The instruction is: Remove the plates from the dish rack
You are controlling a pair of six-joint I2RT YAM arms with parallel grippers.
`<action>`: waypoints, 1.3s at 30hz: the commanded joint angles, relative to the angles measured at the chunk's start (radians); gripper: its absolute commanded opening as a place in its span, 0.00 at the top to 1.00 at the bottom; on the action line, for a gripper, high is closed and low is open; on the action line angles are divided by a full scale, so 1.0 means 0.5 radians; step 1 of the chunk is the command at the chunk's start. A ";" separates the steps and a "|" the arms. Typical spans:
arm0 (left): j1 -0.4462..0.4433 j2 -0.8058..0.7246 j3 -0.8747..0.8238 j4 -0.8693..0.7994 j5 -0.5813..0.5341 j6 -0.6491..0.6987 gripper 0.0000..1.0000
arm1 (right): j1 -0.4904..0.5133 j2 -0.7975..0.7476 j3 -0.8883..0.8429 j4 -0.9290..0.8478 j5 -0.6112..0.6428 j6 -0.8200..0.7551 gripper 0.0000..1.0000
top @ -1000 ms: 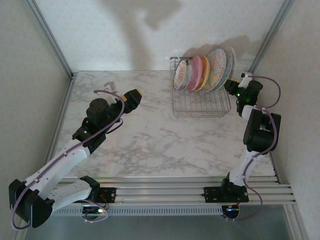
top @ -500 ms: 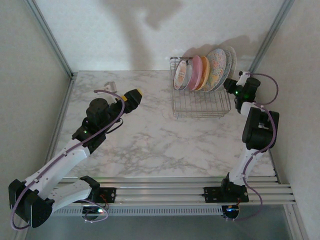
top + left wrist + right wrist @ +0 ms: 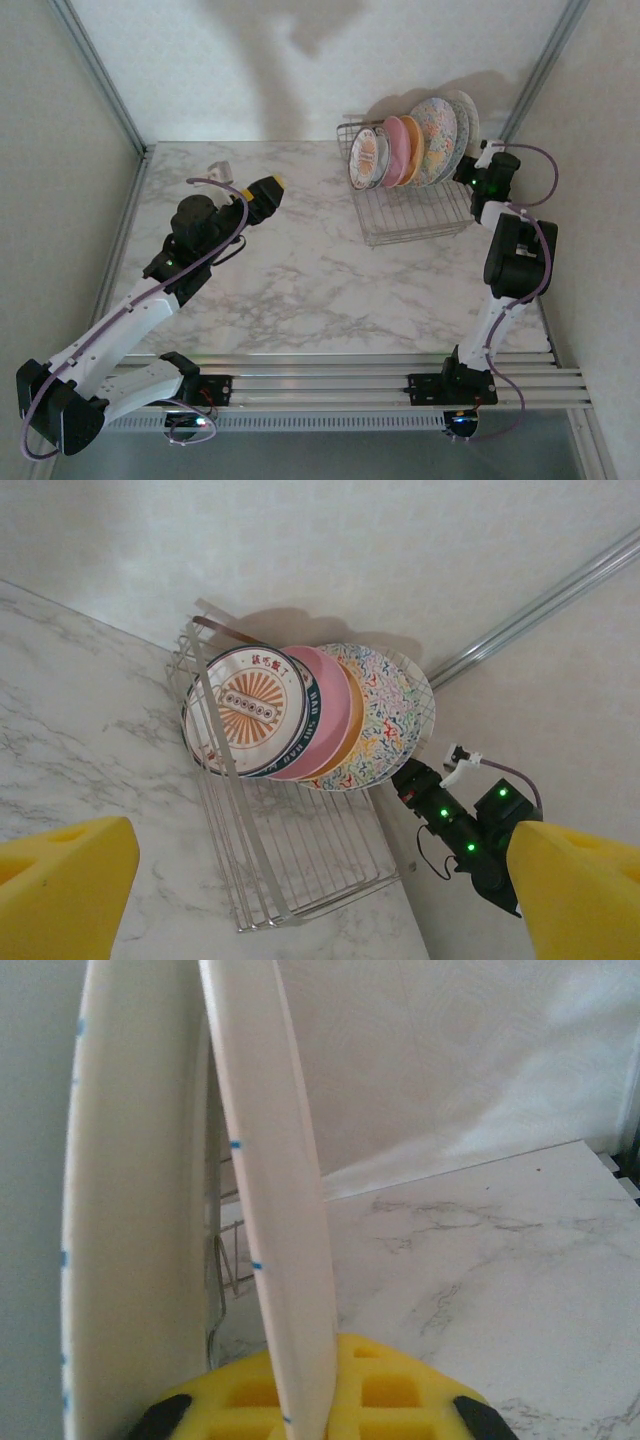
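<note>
My right pincer (image 3: 310, 1395) clamps a large round speckled plate (image 3: 285, 1210) in the silver wire dish rack (image 3: 415, 215); left pincer (image 3: 270, 188) wide open, empty.

Your top external camera hangs above and behind the arm bases. It looks down across the white marble-patterned table (image 3: 300, 290) toward its far edge, from far enough back to take in both arms. Your left wrist camera faces the table's far right corner from mid-distance, with its own yellow fingertips (image 3: 60, 890) in the bottom corners. With the top view it shares the silver wire dish rack (image 3: 415, 215) (image 3: 290, 860), the upright round plates (image 3: 410, 150) (image 3: 300, 715) and the black right arm (image 3: 495, 185) (image 3: 460, 830). Your right wrist camera sits hard against two cream plate rims (image 3: 285, 1210) seen edge-on, with marble and a pale wall (image 3: 450, 1050) beyond.
</note>
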 commanded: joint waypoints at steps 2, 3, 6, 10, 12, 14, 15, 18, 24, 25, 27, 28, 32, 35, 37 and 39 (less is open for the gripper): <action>-0.019 -0.012 0.061 0.005 0.027 0.040 0.05 | 0.103 -0.117 0.051 -0.038 -0.137 0.119 1.00; -0.019 -0.010 0.058 0.008 0.027 0.040 0.05 | 0.111 -0.135 0.051 -0.049 -0.109 0.121 1.00; -0.019 -0.016 0.052 0.019 0.030 0.036 0.06 | 0.124 -0.200 0.065 -0.130 -0.001 0.125 1.00; -0.019 -0.025 0.046 0.027 0.025 0.032 0.06 | 0.145 -0.298 0.074 -0.260 0.162 0.110 1.00; -0.019 -0.030 0.037 0.036 0.024 0.024 0.06 | 0.152 -0.355 0.056 -0.284 0.235 0.103 1.00; -0.019 -0.035 0.029 0.046 0.024 0.017 0.06 | 0.156 -0.416 0.031 -0.289 0.304 0.095 1.00; -0.019 -0.038 0.025 0.053 0.023 0.015 0.06 | 0.157 -0.445 0.024 -0.295 0.336 0.089 1.00; -0.019 -0.035 0.015 0.069 0.027 0.005 0.06 | 0.157 -0.521 0.034 -0.367 0.419 0.060 1.00; -0.019 -0.013 0.015 0.121 0.060 -0.001 0.05 | 0.156 -0.635 0.063 -0.511 0.557 -0.002 1.00; -0.019 -0.008 0.015 0.129 0.061 -0.002 0.05 | 0.158 -0.649 0.073 -0.530 0.575 -0.009 1.00; -0.019 0.007 0.025 0.136 0.075 0.001 0.05 | 0.158 -0.674 0.084 -0.567 0.611 -0.021 1.00; -0.019 0.009 0.029 0.139 0.081 0.003 0.06 | 0.158 -0.683 0.098 -0.586 0.633 -0.032 1.00; -0.021 0.020 0.040 0.147 0.096 0.006 0.06 | 0.156 -0.729 0.142 -0.675 0.737 -0.058 1.00; -0.021 0.015 0.044 0.149 0.099 0.004 0.05 | 0.157 -0.763 0.167 -0.722 0.784 -0.084 1.00; -0.021 0.010 0.046 0.146 0.101 0.007 0.05 | 0.156 -0.787 0.171 -0.743 0.819 -0.087 1.00; -0.021 0.003 0.046 0.141 0.102 0.007 0.06 | 0.158 -0.816 0.181 -0.782 0.862 -0.091 1.00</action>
